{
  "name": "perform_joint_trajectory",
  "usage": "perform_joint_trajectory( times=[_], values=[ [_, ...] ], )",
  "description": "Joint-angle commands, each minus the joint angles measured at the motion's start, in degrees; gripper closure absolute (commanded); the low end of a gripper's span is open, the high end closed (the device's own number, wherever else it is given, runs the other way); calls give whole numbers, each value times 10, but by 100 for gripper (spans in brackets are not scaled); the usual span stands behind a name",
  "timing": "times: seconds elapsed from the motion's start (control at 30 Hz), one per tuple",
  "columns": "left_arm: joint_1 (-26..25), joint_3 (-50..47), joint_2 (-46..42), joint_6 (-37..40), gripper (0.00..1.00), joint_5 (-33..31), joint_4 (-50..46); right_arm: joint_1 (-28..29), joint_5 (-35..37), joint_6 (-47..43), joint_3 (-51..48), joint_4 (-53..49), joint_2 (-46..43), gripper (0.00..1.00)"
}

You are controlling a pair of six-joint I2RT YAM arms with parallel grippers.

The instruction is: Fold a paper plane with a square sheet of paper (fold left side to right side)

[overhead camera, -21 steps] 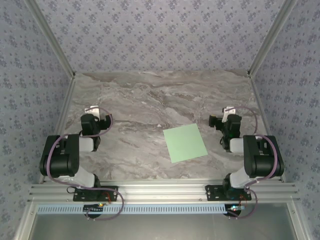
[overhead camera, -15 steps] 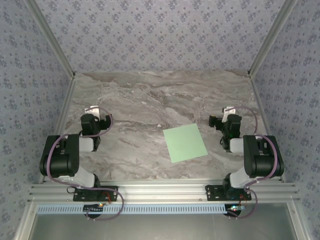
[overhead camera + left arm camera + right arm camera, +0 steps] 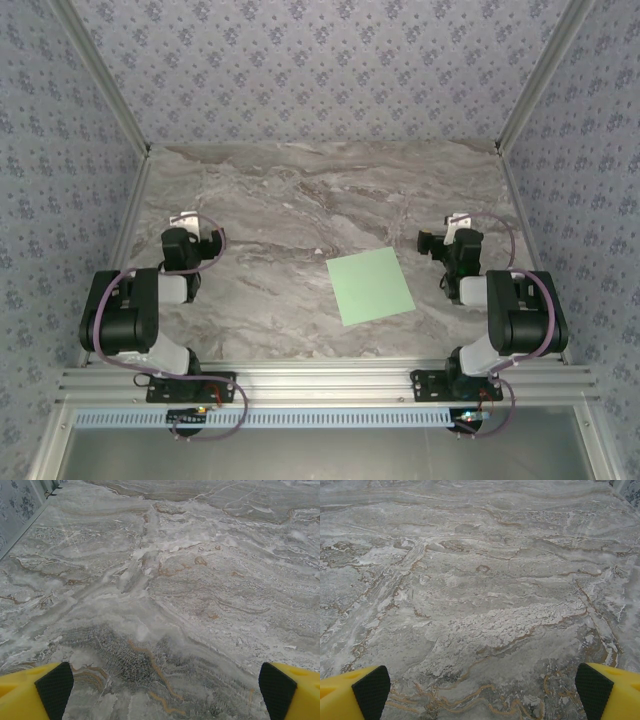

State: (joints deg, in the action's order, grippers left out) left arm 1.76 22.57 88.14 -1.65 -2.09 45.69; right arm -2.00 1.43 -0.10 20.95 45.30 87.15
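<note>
The square sheet of paper (image 3: 370,286) lies flat and unfolded on the marble table, right of centre, turned slightly askew. It is plain pale green. My left gripper (image 3: 190,228) rests at the left side of the table, well away from the sheet. In the left wrist view the left gripper (image 3: 165,690) is open, its yellow fingers (image 3: 45,690) wide apart over bare marble. My right gripper (image 3: 448,240) sits just right of the sheet's far corner, apart from it. In the right wrist view the right gripper (image 3: 482,690) is open with nothing between its fingers (image 3: 600,687).
The marble table (image 3: 300,200) is walled by patterned panels at the back and sides, with aluminium posts (image 3: 110,90) at the corners. An aluminium rail (image 3: 320,380) runs along the near edge where both arm bases are bolted.
</note>
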Motion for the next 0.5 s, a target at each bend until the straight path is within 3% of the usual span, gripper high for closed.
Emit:
perform_joint_trajectory(
  times=[0.0, 0.23, 0.37, 0.47],
  values=[
    [-1, 26, -41, -19, 2, -41, -49, -7, -11, -2, 13, 7, -4, 0],
    [-40, 81, -226, -66, 2, -87, -286, -28, 31, 64, 49, -189, -156, 0],
    [-115, 118, -261, -154, 2, -52, -398, -22, 11, 95, 61, -313, -268, 0],
    [-220, 155, -251, -177, 2, -49, -483, 2, 5, 118, 80, -434, -340, 0]
  ],
)
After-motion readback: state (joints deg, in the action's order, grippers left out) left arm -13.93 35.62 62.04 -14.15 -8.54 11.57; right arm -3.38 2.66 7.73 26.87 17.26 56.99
